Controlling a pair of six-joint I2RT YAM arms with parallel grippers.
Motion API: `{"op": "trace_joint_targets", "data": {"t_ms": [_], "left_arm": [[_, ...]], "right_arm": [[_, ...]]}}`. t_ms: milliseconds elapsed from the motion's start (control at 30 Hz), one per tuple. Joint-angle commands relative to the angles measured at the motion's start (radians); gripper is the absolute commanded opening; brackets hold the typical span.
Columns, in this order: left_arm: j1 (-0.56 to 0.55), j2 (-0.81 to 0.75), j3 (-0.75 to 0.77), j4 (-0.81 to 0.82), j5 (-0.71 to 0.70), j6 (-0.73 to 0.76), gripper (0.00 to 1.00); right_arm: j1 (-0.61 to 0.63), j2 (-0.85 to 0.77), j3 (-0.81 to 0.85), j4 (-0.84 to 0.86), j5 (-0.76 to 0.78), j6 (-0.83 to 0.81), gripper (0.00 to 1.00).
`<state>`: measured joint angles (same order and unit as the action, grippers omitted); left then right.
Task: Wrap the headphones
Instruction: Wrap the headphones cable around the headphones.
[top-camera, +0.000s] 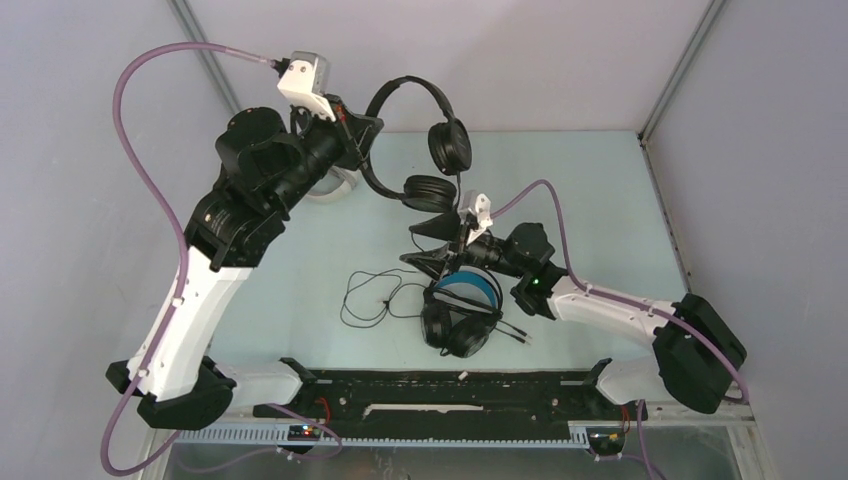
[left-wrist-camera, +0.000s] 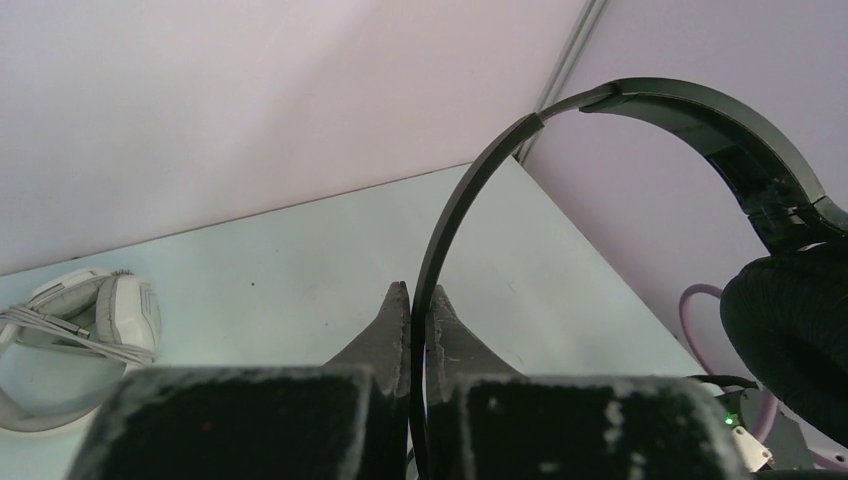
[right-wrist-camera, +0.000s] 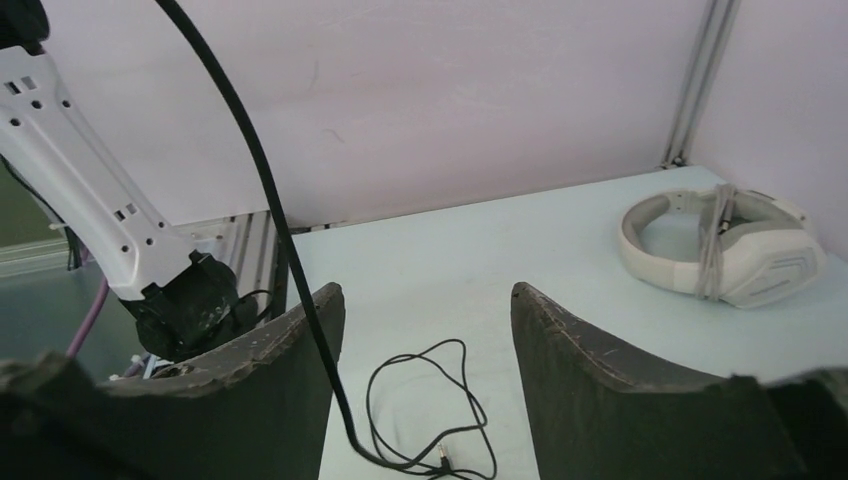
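Three headsets on show. Left gripper (left-wrist-camera: 420, 300) is pressed tight on the thin headset (top-camera: 405, 88), pinching its headband and holding it up off the table (top-camera: 600, 200), ear cups dangling over mid-table. Its cord (right-wrist-camera: 262, 170) drops past the right gripper (right-wrist-camera: 425, 300), whose jaws stand spread, the cord running close against one finger and ending in loose loops on the table. Bulky headset (top-camera: 462, 310) lies near the front edge, just beside that gripper. White headset (right-wrist-camera: 720, 245) sits back left, cord wound round it.
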<state>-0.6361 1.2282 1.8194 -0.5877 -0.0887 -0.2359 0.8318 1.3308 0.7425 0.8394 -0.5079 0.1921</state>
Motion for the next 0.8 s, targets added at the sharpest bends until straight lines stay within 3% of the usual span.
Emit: {"op": "trace_joint_targets", "data": {"t_ms": [0,67,233,300,767], "left_arm": [[0.002,-0.031,0.0,0.071,0.021,-0.037,0.0],[0.002,-0.035,0.001,0.074,0.018,-0.038,0.0],[0.002,-0.046,0.014,0.051,0.03,-0.047,0.0],[0.002,-0.053,0.014,0.034,0.073,-0.048,0.0],[0.002,-0.097,-0.082,-0.049,0.482,-0.027,0.0]], "right_arm": [[0.018,0.035,-0.009,0.164,-0.036,0.046,0.62],[0.019,0.048,-0.01,0.168,-0.034,0.051,0.53],[-0.018,0.051,-0.032,0.199,-0.011,0.093,0.12],[-0.053,0.041,-0.032,0.202,-0.017,0.107,0.0],[-0.207,-0.016,0.002,0.162,-0.077,0.126,0.0]]}}
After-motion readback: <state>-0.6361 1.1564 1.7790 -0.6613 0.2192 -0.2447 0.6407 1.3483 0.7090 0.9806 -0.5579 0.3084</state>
